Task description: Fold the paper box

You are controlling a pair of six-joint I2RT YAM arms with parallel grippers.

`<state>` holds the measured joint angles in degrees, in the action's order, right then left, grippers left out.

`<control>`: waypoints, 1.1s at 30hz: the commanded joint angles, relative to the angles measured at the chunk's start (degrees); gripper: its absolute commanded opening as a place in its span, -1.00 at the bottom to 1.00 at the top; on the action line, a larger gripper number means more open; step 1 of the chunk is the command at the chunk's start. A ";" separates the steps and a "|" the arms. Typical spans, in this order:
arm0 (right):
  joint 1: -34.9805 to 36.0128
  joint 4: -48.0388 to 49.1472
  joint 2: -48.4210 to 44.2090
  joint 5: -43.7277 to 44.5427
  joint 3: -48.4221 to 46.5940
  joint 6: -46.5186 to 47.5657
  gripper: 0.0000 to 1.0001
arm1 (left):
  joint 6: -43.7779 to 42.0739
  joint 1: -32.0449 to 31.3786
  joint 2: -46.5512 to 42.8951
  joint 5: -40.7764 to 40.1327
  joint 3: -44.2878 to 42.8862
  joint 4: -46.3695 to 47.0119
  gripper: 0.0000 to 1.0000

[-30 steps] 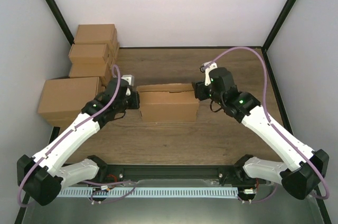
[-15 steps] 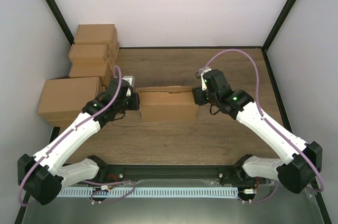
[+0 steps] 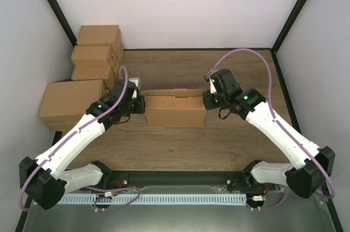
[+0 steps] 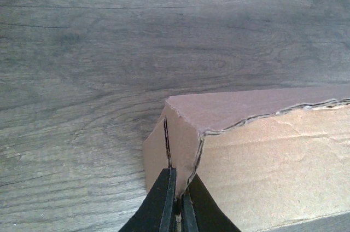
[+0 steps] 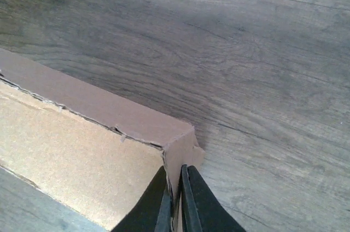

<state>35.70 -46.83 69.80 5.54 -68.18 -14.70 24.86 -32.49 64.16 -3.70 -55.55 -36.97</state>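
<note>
From the near edge, both arms are reaching inward over the table, meeting at either end of the box. The left gripper is clamping the box's left end: in its wrist view the gripper is pinching a thin cardboard wall at the corner of the box, its jaws nearly together. The right gripper is doing the same at the right end, the gripper squeezing the upright corner edge of the box. The box is lying lengthwise mid-table between the two grippers, partly folded, its long walls standing. Further back on the left, brown cartons are sitting stacked against the wall.
</note>
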 commanded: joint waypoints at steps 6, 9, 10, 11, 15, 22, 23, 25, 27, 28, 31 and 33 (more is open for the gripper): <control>-0.21 -8.29 2.49 -5.44 -8.65 -7.33 -0.88 | -0.09 -2.37 2.18 -0.94 -1.68 -4.04 -0.93; -0.20 -11.52 4.88 -4.09 -12.06 -11.40 -0.88 | 0.21 -3.77 2.80 -2.67 -2.38 -4.48 -0.93; -0.20 -12.44 5.57 -3.30 -12.92 -12.54 -0.90 | 0.45 -4.18 2.93 -3.05 -2.55 -4.50 -0.92; -0.20 -13.05 6.08 -2.85 -13.46 -13.86 -0.93 | 0.71 -4.50 3.01 -3.45 -2.73 -4.51 -0.93; -0.20 -13.63 7.03 -2.53 -12.99 -18.85 -0.98 | 1.37 -5.91 3.49 -4.52 -3.05 -4.18 -0.93; -0.20 -10.70 4.55 -1.89 -8.23 -21.25 -0.99 | 1.68 -7.07 4.77 -5.00 -3.38 -3.73 -0.92; -0.20 -10.27 4.12 -1.79 -6.91 -21.31 -0.99 | 1.68 -7.13 4.82 -5.00 -3.46 -3.83 -0.93; -0.20 -9.64 3.51 -1.42 -4.79 -21.44 -0.99 | 1.68 -7.16 4.79 -5.15 -3.51 -3.92 -0.93; -0.13 -9.43 3.08 -0.67 -2.65 -21.89 -0.99 | 1.68 -7.20 4.58 -5.25 -3.44 -4.01 -0.93; -0.15 -9.38 2.84 -0.41 -1.65 -22.27 -0.99 | 1.68 -7.25 4.47 -5.26 -3.38 -4.07 -0.93; -0.11 -8.41 1.90 -0.79 1.17 -22.56 -0.99 | 1.76 -7.25 4.33 -5.09 -3.10 -4.08 -0.93; 0.05 -8.11 1.43 -0.30 2.23 -22.41 -0.99 | 1.83 -7.25 4.37 -5.08 -2.84 -3.95 -0.92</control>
<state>35.20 -52.27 71.16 6.22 -69.56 -35.62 25.96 -38.94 67.88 -11.33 -58.81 -38.68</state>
